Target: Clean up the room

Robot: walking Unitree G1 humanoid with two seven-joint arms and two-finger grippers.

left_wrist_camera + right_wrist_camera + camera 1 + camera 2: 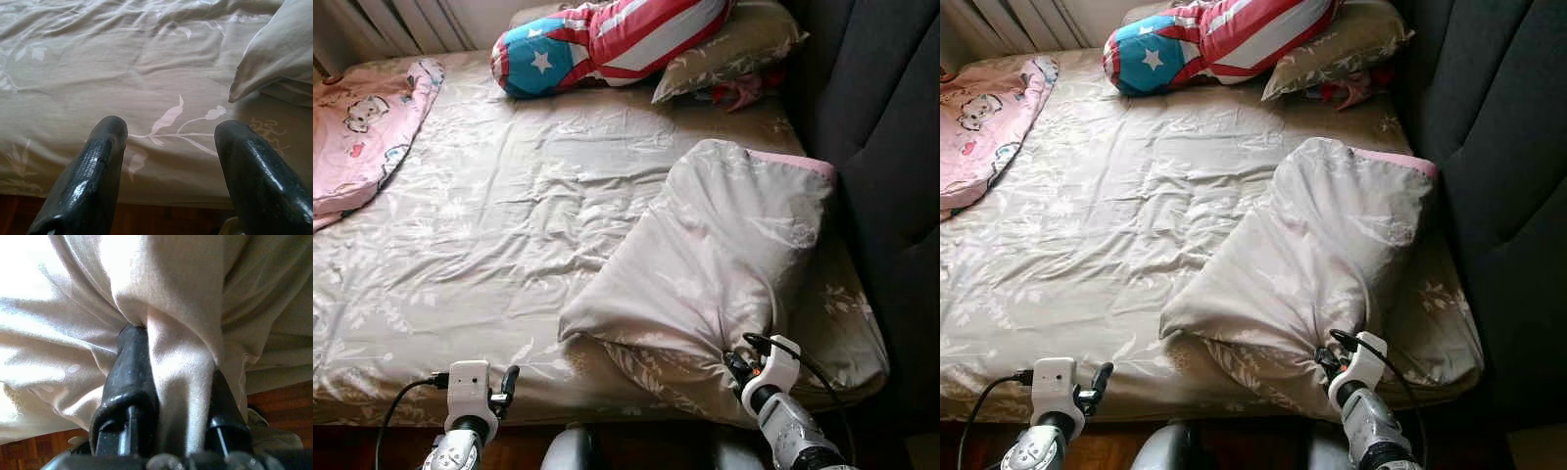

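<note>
Two hands are at the bed's (pixel 489 225) near edge. The right hand (pixel 741 369) pinches a near fold of the folded blanket (pixel 715 255) lying at near right. The left hand (pixel 499 390) is spread, empty. Blanket judged soft, light, limp; grip bunched edges.
</note>
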